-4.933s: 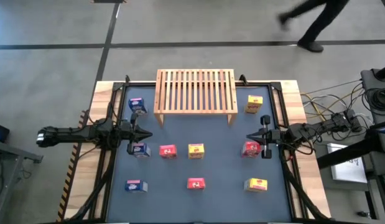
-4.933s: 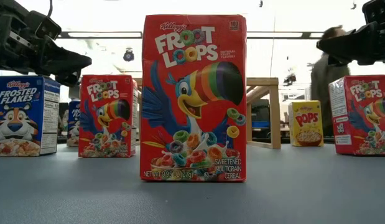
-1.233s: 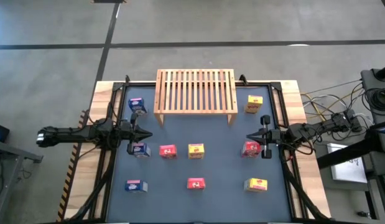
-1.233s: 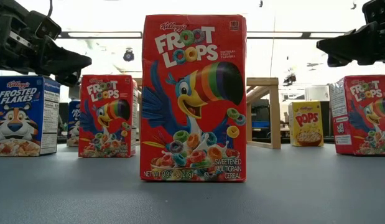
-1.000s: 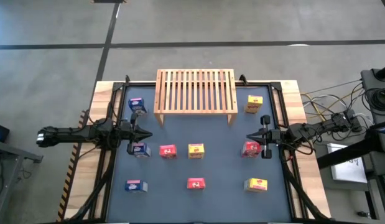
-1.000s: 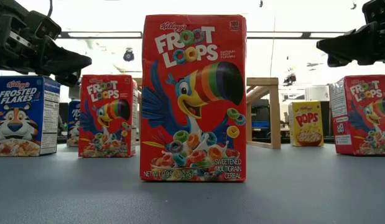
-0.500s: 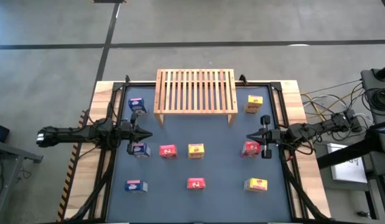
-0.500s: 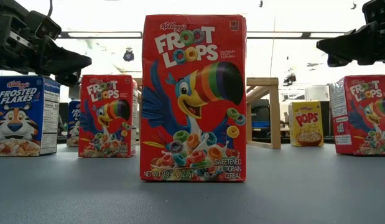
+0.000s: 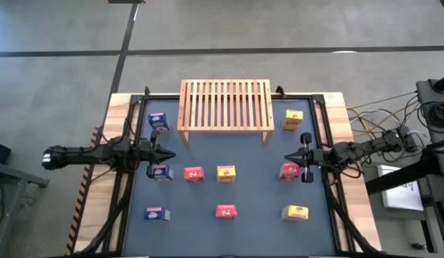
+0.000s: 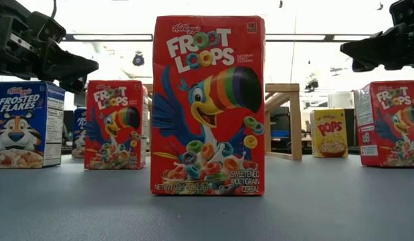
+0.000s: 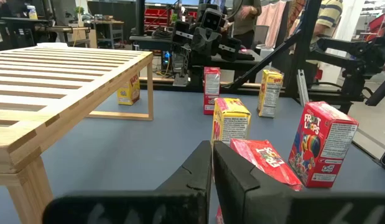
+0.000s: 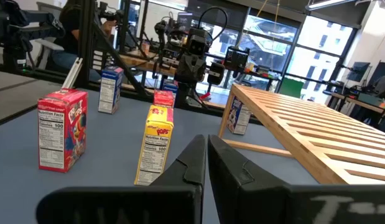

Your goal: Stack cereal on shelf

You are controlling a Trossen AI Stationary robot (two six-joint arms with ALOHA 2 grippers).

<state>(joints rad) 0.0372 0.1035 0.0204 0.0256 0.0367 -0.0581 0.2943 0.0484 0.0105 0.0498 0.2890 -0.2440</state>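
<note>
The wooden slatted shelf (image 9: 225, 104) stands on its short legs at the table's far middle. Nine small cereal boxes stand upright on the dark mat: blue ones (image 9: 158, 120) (image 9: 161, 172) (image 9: 157, 213) on the left, red ones (image 9: 194, 174) (image 9: 226, 211) (image 9: 289, 172), and yellow ones (image 9: 226, 173) (image 9: 293, 119) (image 9: 295, 212). My left gripper (image 9: 168, 154) is shut and empty, held above the mat beside the middle blue box. My right gripper (image 9: 287, 156) is shut and empty, above the mat beside the right red box. Both sets of fingers show closed in the wrist views (image 11: 212, 155) (image 12: 206, 149).
Black frame rails (image 9: 128, 143) run along the table's left and right sides. Cables and equipment (image 9: 394, 136) lie off the right edge. Bare mat lies between the shelf and the middle row of boxes. In the low view a red box (image 10: 208, 106) stands closest to the near edge.
</note>
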